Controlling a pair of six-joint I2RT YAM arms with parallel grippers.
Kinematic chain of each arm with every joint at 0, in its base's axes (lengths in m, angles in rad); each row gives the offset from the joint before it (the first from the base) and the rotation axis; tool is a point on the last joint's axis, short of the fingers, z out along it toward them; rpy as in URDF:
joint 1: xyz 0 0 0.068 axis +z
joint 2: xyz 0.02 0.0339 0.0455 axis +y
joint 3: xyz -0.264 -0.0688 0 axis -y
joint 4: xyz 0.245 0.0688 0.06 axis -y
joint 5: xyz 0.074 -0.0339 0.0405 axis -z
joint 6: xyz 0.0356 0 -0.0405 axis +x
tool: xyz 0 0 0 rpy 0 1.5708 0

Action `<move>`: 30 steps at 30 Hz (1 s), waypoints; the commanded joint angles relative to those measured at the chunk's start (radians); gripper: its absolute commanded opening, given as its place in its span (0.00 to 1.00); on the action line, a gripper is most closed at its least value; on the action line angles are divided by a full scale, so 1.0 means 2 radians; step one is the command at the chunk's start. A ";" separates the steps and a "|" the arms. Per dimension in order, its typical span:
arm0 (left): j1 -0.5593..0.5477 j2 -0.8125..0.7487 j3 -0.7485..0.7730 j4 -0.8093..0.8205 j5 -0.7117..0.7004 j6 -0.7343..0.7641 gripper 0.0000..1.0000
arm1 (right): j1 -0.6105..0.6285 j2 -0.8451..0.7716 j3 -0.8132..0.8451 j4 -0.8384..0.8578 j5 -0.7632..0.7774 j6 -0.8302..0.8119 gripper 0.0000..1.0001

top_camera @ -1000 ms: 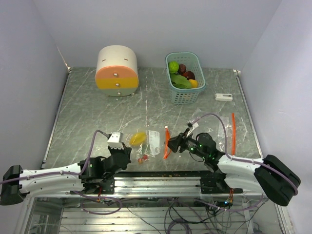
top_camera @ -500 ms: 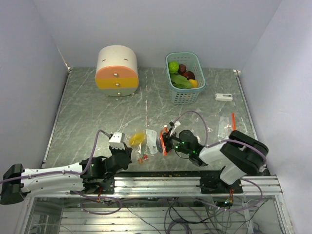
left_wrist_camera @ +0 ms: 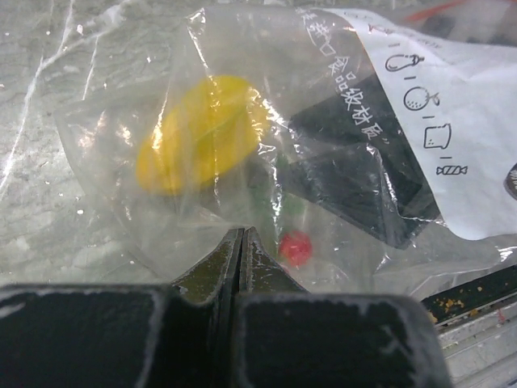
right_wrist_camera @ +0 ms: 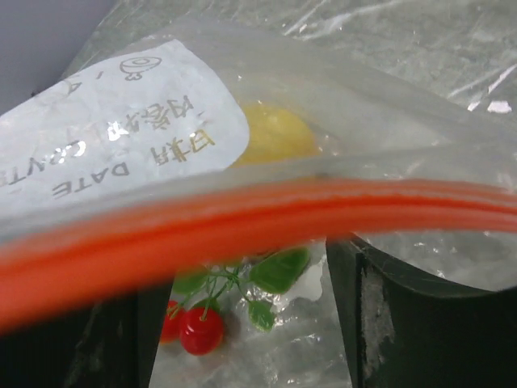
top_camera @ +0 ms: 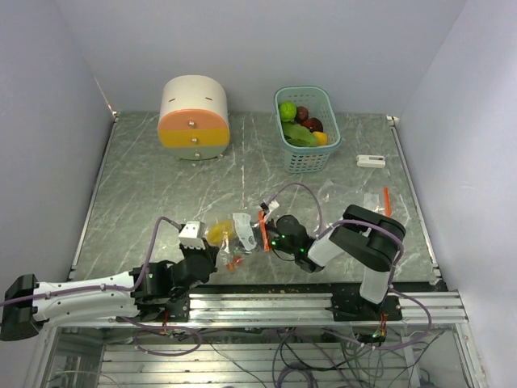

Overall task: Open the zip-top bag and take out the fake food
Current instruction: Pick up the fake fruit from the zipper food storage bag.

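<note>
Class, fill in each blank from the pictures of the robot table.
1. The large fruit inside the zip-top bag is ___.
2. The left gripper's jaws are ___.
3. The right gripper's jaws stand ___.
4. More toy fruit sits in a teal ___ at the back.
Missing words: yellow; shut; open; basket.

I see open worktop (top_camera: 145,186) across the middle and left side, from the drawer box (top_camera: 194,117) at the far edge down to the near edge. The basket (top_camera: 305,160) blocks the far edge right of centre. The middle of the near edge is tight: the zip-top bag (top_camera: 241,230) lies between the left gripper (top_camera: 212,249) and the right gripper (top_camera: 264,234), with the right arm (top_camera: 367,234) folded just beside them.
</note>
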 commanded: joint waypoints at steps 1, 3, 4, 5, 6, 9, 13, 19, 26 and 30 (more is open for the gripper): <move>-0.002 0.014 -0.008 0.025 0.008 -0.006 0.07 | 0.012 0.007 0.021 0.005 0.036 -0.034 0.77; -0.002 0.025 -0.006 0.028 0.007 -0.007 0.07 | 0.016 0.010 0.031 -0.005 0.040 -0.042 0.80; -0.002 0.029 -0.006 0.029 0.007 -0.008 0.07 | 0.018 0.012 0.035 -0.007 0.043 -0.045 0.82; -0.002 0.034 -0.005 0.030 0.007 -0.009 0.07 | 0.020 0.015 0.039 -0.008 0.044 -0.048 0.83; -0.002 0.038 -0.005 0.030 0.006 -0.011 0.07 | 0.021 0.018 0.043 -0.008 0.045 -0.049 0.85; -0.002 0.046 -0.009 0.030 0.003 -0.018 0.07 | 0.026 0.034 0.066 -0.024 0.045 -0.056 0.88; -0.002 0.048 -0.013 0.039 0.009 -0.014 0.07 | 0.035 0.061 0.100 -0.047 0.052 -0.069 0.91; -0.002 0.045 -0.013 0.034 0.011 -0.014 0.07 | 0.046 0.085 0.141 -0.089 0.072 -0.088 0.93; -0.002 0.037 -0.016 0.033 0.012 -0.013 0.07 | 0.046 0.111 0.148 -0.103 0.097 -0.098 0.77; -0.002 0.035 -0.014 0.029 0.012 -0.015 0.07 | 0.046 0.102 0.148 -0.114 0.113 -0.104 0.61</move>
